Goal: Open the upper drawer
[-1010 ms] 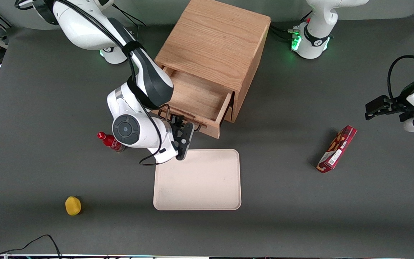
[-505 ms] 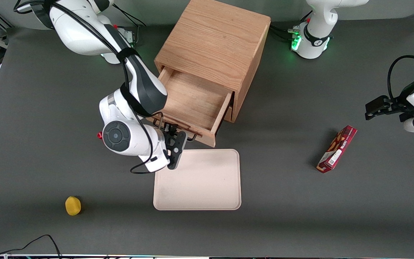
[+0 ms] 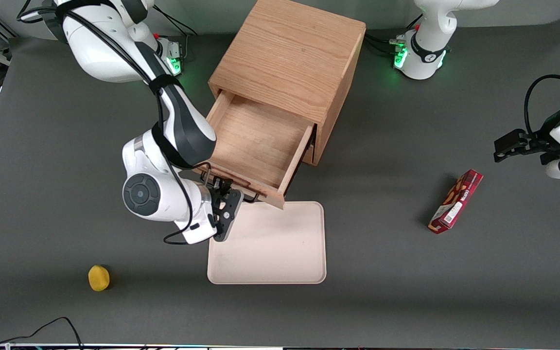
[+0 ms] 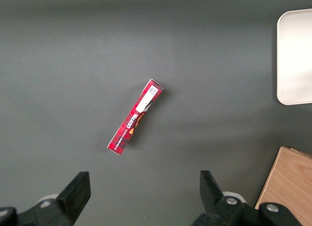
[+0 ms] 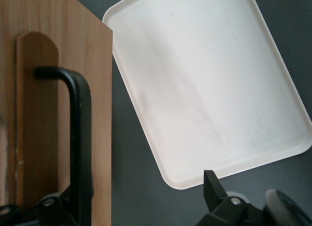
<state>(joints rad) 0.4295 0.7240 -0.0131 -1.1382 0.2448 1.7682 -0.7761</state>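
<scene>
Upper drawer: light oak drawer [image 3: 255,143] with long black wire handle [image 5: 78,138], pulled well out of the boxy oak cabinet [image 3: 292,58]; its front edge overhangs the cream rectangular plastic tray [image 3: 272,245].
Gripper: black two-finger gripper [image 3: 224,192] at the handle, fingers spread apart, one finger against the bar.
Elsewhere: red snack box [image 3: 456,201] toward the parked arm's end; yellow round object [image 3: 98,278] toward the working arm's.

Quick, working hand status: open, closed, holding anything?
Hand: at the upper drawer front, fingers either side of its black handle; they are fully open, not gripping.
</scene>
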